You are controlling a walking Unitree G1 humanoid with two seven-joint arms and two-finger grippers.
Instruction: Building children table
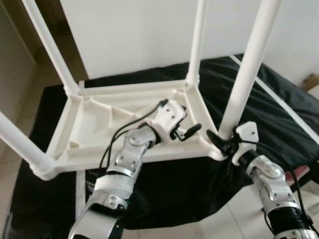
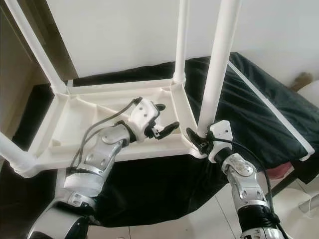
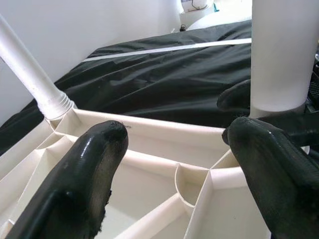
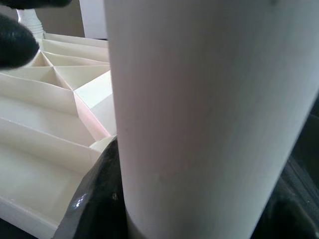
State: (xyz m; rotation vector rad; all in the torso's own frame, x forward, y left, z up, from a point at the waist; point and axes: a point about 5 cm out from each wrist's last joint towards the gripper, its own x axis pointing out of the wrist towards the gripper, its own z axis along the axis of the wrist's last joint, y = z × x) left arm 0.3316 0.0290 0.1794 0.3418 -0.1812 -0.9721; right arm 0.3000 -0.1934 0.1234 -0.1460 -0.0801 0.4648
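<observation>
A white children's table lies upside down, its ribbed underside (image 1: 84, 124) facing up and its legs pointing upward. My right gripper (image 1: 222, 142) is shut around the base of the near right leg (image 1: 249, 69), where the leg meets the corner socket. In the right wrist view that leg (image 4: 199, 99) stands between the black fingers (image 4: 97, 199). My left gripper (image 1: 189, 122) hovers open just over the table's right frame rail, a short way from that same corner, with nothing between its fingertips (image 3: 99, 149).
The table rests on a surface covered by a black cloth (image 1: 279, 109). The other legs rise at the far right (image 1: 198, 40), far left (image 1: 50, 47) and near left (image 1: 20, 144). A white wall stands behind and pale floor tiles (image 1: 234, 214) lie below.
</observation>
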